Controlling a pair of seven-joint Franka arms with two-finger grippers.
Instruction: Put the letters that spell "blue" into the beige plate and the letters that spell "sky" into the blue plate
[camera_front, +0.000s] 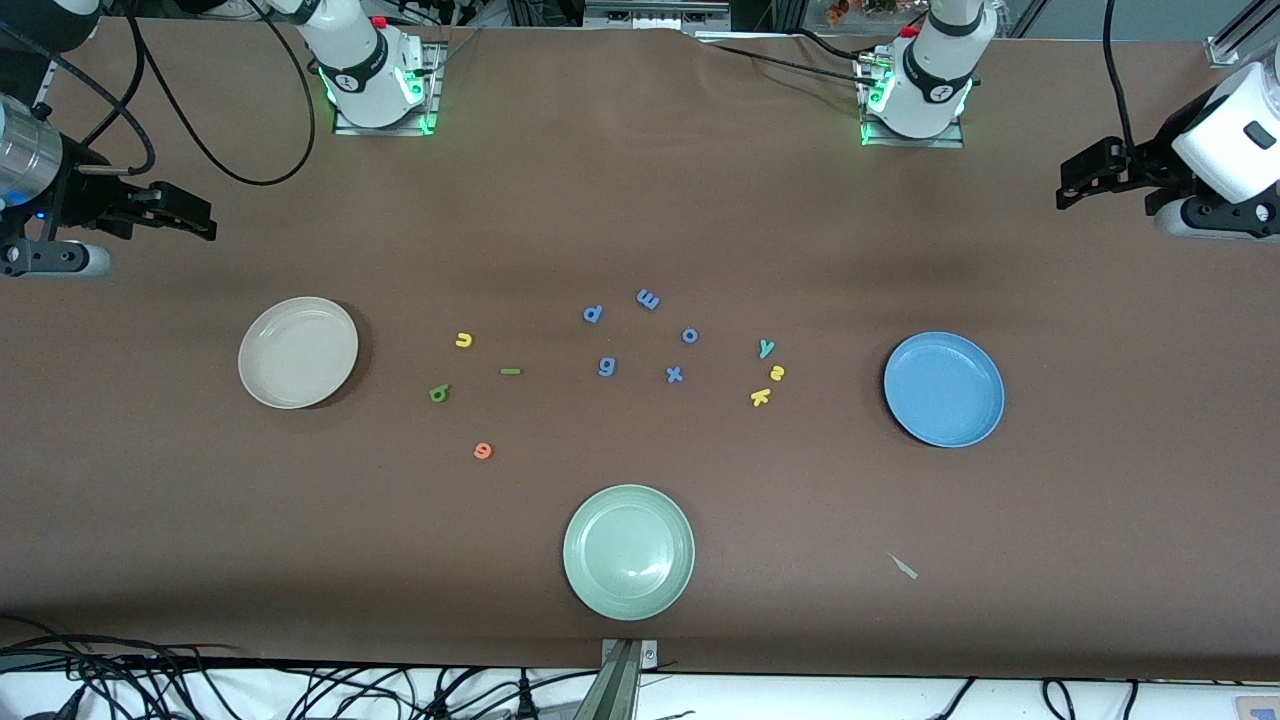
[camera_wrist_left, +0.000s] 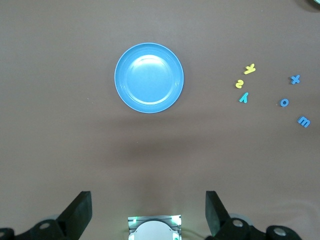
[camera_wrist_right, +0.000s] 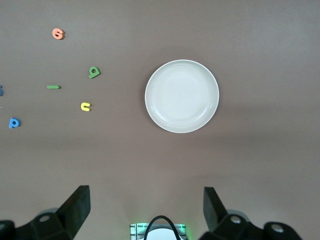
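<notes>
- On the bench (camera_front: 640, 200) we saw a pale green plate (camera_front: 628, 552) in the front view; the left wrist view caught only its edge.
- The beige plate (camera_front: 298, 352) lay toward the right arm's end, the blue plate (camera_front: 944, 389) toward the left arm's end, both bare.
- The right gripper (camera_front: 190, 215) waited above the bench edge, well apart from the beige plate, fingers spread wide and holding nothing.
- The left gripper (camera_front: 1085, 180) waited likewise near the blue plate, wide open, empty.
- The "blue" letters (camera_wrist_right: 94, 72) lay beside the beige plate; the "sky" letters (camera_wrist_left: 240, 84) beside the blue plate; blue-violet letters (camera_front: 674, 374) between them.
</notes>
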